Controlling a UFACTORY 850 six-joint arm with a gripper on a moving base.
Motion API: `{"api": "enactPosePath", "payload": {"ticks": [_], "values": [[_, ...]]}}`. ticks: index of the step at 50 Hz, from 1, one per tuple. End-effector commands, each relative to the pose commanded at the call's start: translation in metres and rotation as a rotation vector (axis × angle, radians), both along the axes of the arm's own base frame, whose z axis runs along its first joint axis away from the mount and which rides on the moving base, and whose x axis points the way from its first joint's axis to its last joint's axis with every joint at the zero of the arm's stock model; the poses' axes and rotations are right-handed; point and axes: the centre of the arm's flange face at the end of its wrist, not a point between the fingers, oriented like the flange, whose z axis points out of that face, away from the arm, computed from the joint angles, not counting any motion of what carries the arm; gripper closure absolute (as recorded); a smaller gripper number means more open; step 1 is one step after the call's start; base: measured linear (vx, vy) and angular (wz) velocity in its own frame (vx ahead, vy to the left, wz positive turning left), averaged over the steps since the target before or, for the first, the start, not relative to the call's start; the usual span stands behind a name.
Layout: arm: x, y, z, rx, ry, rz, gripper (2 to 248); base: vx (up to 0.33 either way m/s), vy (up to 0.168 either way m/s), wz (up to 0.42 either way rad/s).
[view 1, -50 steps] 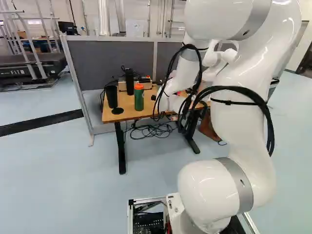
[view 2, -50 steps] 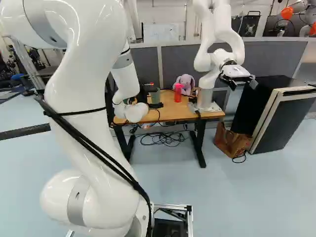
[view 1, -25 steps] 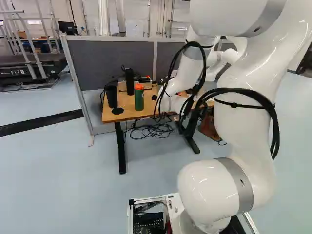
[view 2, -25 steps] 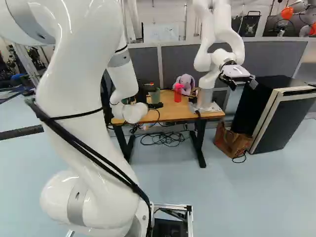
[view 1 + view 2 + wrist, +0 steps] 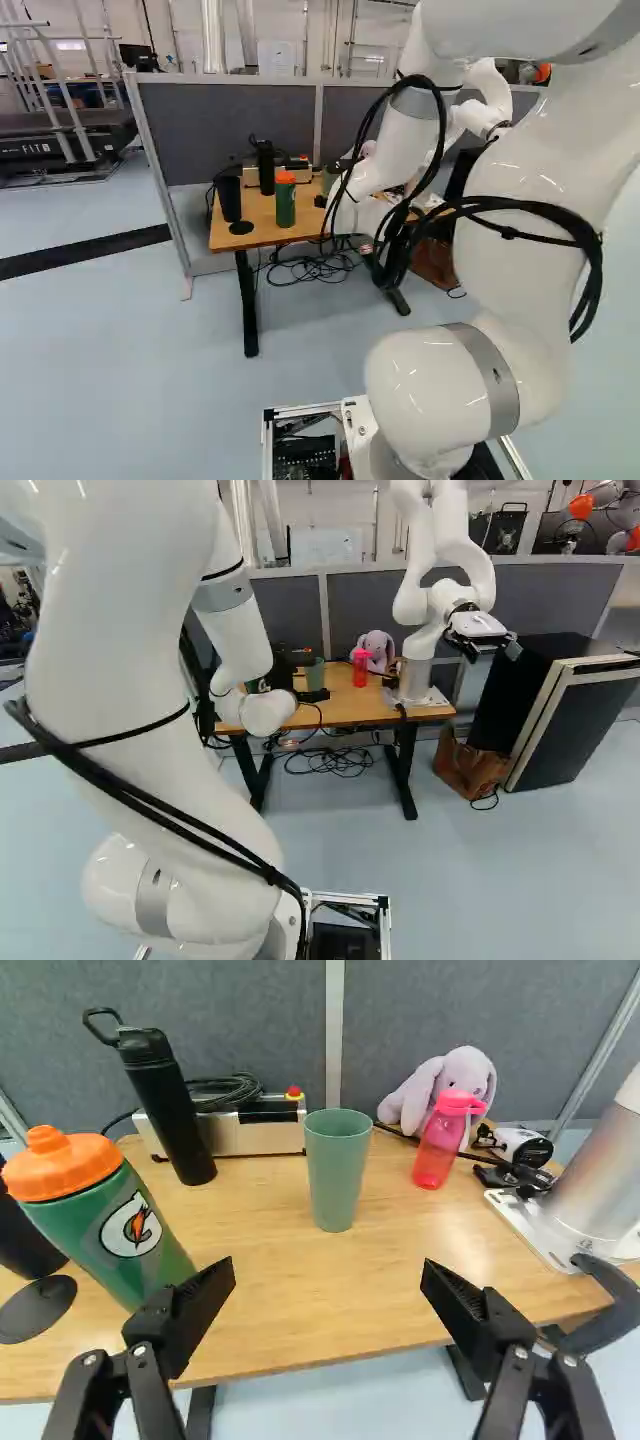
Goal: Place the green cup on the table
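The glossy white arm (image 5: 530,285) has grey bands (image 5: 495,385) and black cables (image 5: 592,255) (rather loosely looped).

I see a tall, plain, pale green plastic cup (image 5: 338,1175) and a fat, darker green plastic bottle (image 5: 150,1270) with an orange lid (image 5: 62,1168) and white circle (image 5: 115,1232).

Pink bottle (image 5: 434,1155) before lilac plush rabbit (image 5: 469,1068). Black bottle (image 5: 168,1115) before pale box (image 5: 245,1138). Green bottle (image 5: 140,1240), orange lid (image 5: 65,1168), near black disc (image 5: 36,1310).
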Motion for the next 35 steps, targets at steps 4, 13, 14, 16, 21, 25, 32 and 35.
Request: {"api": "enactPosePath", "payload": {"ticks": [4, 13, 14, 16, 21, 25, 32, 35], "values": [[-0.010, -0.001, 0.003, 0.000, -0.001, -0.001, 3, 0.000, 0.000, 0.000], [-0.034, -0.002, 0.008, 0.000, -0.005, -0.004, 3, 0.000, 0.000, 0.000], [-0.037, -0.002, 0.008, 0.000, -0.005, -0.004, 3, 0.000, 0.000, 0.000], [-0.042, -0.002, 0.009, 0.000, -0.006, -0.005, 3, 0.000, 0.000, 0.000], [-0.055, -0.003, 0.010, 0.000, -0.008, -0.006, 3, 0.000, 0.000, 0.000], [-0.065, -0.003, 0.011, 0.000, -0.009, -0.007, 3, 0.000, 0.000, 0.000], [-0.080, -0.004, 0.012, 0.000, -0.011, -0.009, 3, 0.000, 0.000, 0.000], [-0.086, -0.004, 0.012, 0.000, -0.012, -0.010, 3, 0.000, 0.000, 0.000]]}}
